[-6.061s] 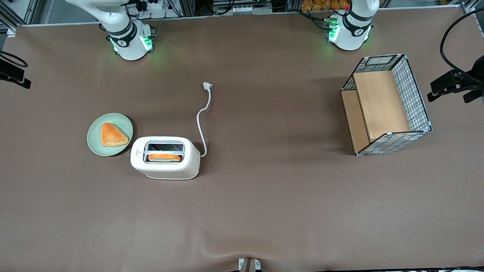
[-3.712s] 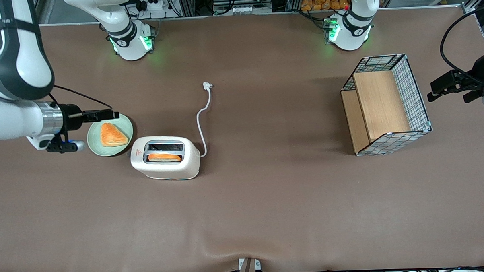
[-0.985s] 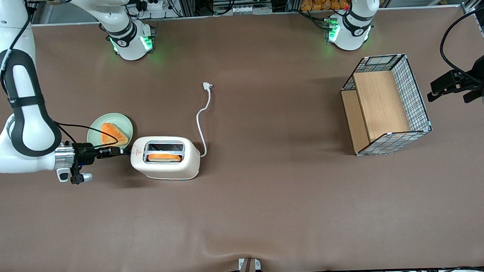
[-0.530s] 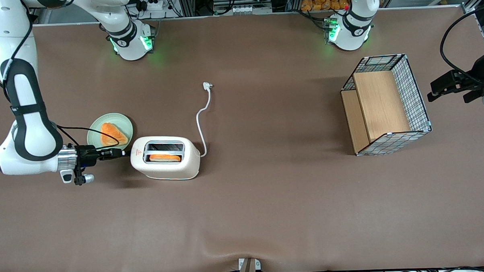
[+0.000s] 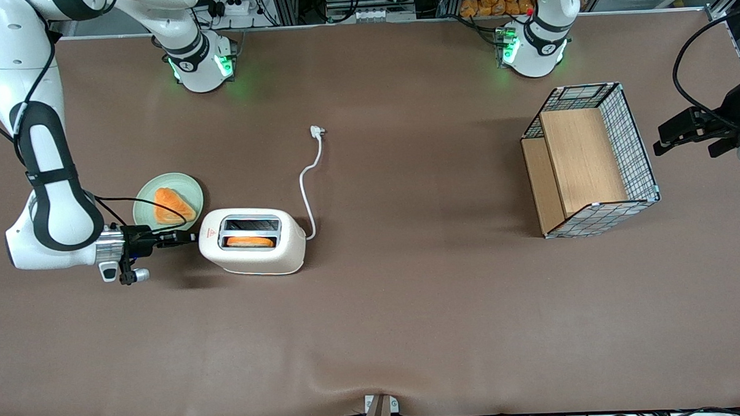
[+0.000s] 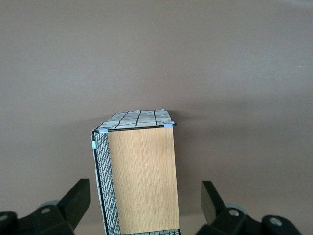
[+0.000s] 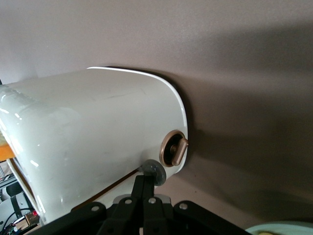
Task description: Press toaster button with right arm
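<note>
The gripper (image 5: 186, 237), fingers together and holding nothing, touches the button (image 7: 152, 171) on the toaster (image 5: 252, 241). The toaster looks light and glossy, so it may slide; push only the stiff little tab.

This is looking like a robotics lab staging a kitchen scene rather than a real kitchen. A wide counter (image 5: 411, 323) is lying under a plain brown covering, with two white arm bases (image 5: 200, 65) glowing green along its edge farthest from the front camera. Aluminium framing (image 5: 289, 4) and tangled cables are showing above that edge, and a camera mount (image 5: 380, 411) is sitting at the nearest edge. The household props are sitting sparsely: a toaster (image 5: 252, 241), a green plate (image 5: 143, 206) with a pastry, and a wire-and-wood basket (image 5: 590, 160) toward the parked arm's end.

The right arm's gripper (image 5: 183, 237) is reaching at the toaster's narrow end.
</note>
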Action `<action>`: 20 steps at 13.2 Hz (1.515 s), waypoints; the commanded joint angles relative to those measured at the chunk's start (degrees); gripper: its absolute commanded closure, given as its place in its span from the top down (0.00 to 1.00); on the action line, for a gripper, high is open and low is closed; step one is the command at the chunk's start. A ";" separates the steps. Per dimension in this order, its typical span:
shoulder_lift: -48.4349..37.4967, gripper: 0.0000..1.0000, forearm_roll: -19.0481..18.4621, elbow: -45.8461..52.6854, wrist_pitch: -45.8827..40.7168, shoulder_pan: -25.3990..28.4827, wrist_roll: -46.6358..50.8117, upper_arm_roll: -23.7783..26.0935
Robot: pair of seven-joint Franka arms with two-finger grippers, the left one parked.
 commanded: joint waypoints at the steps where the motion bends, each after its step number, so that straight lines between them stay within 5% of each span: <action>1: 3.40 0.00 0.41 0.46 2.83 -0.78 -1.97 0.53; 10: 2.43 0.00 -0.47 3.87 -1.01 -0.25 2.15 0.44; 14: 2.35 0.00 -6.35 11.16 -8.05 -0.60 7.16 0.18; 15: 2.35 0.11 -7.23 12.31 -8.85 -0.60 7.43 0.09; 16: 1.82 0.36 -8.63 13.28 -9.29 -0.69 7.43 0.09; 18: -0.72 1.00 -11.71 13.46 -9.64 -1.21 7.52 0.09; 20: -3.09 1.00 -14.52 13.55 -9.73 -1.83 7.52 0.09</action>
